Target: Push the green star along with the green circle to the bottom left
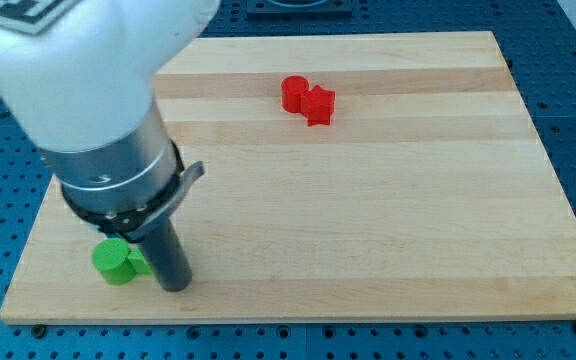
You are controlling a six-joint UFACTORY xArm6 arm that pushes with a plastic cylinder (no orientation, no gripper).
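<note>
Touching green star (113, 262) — my tip (174, 285), smooth dark rod — gripper state untellable.

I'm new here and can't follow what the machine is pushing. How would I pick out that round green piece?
Start at the wooden board and go to its corner at the view's bottom left. There, just left of the dark rod, whose end is my tip, sits the green circle, a short round block. Another green piece shows behind the rod, mostly hidden; the only other blocks are a blue one, partly hidden just behind the circle, and red ones far off near the view's top.
</note>
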